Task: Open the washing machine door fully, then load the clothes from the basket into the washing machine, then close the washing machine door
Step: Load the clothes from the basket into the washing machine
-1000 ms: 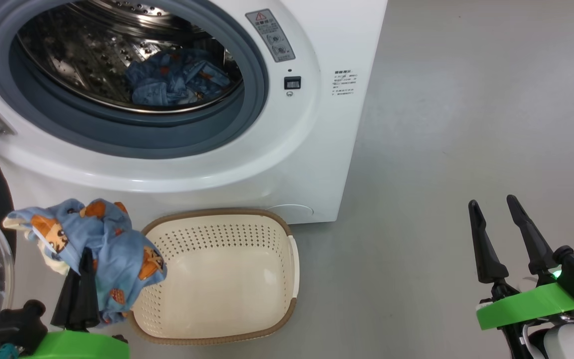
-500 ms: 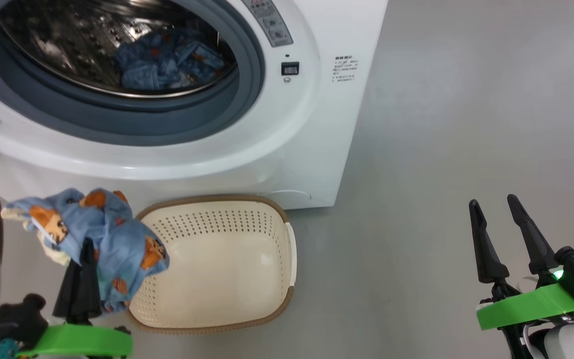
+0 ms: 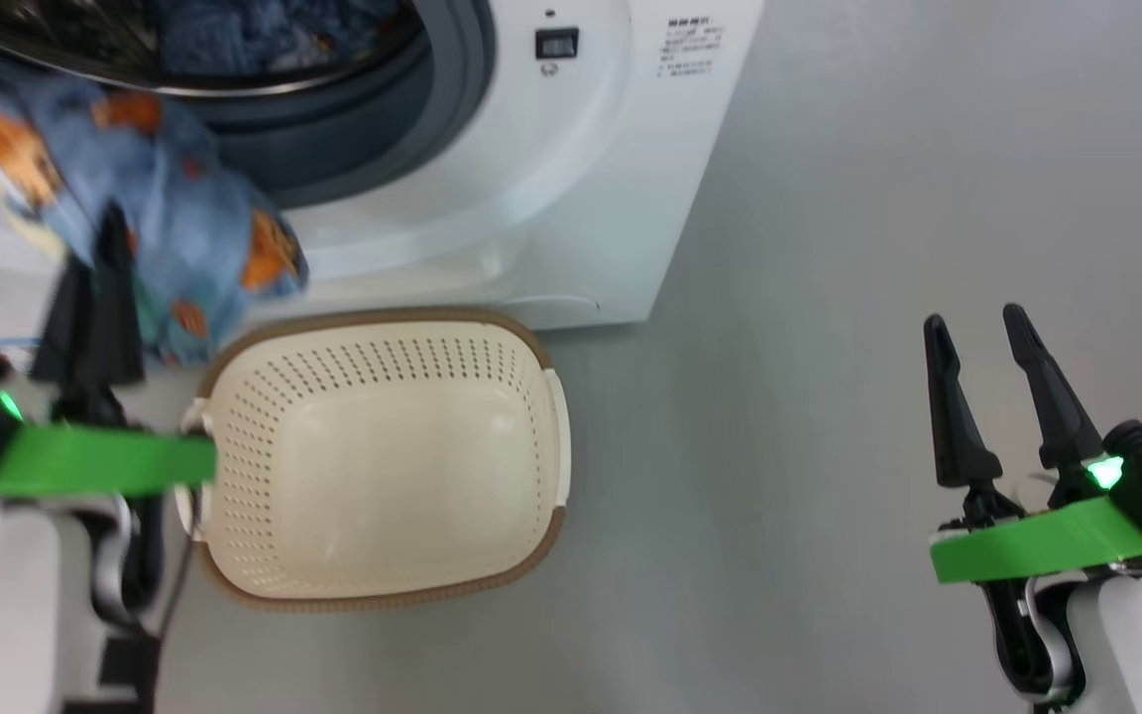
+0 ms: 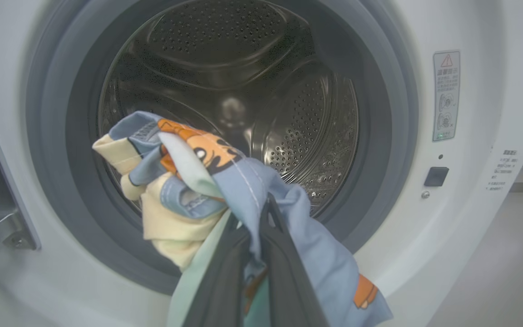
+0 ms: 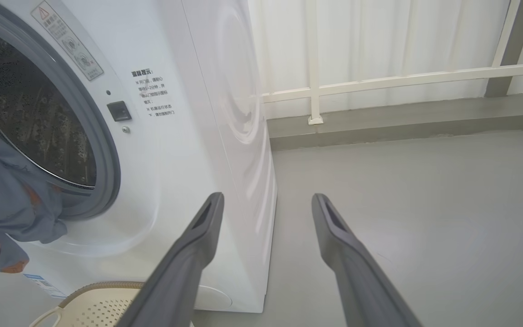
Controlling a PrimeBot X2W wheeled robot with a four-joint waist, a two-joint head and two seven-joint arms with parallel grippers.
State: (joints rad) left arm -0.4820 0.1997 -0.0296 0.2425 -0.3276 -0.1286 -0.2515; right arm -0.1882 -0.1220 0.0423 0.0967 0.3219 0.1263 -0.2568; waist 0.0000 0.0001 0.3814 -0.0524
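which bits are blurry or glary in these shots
Head view: the garment and left gripper are smeared by motion blur, the right gripper sharp. Left wrist view: bright glints on the drum. Right wrist view: fingers soft near the lens.

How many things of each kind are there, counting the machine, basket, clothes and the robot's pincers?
Washer: 1
Basket: 1
Garments: 2, held garment and drum garment
Pincers: 2, left pincer and right pincer
Total: 6
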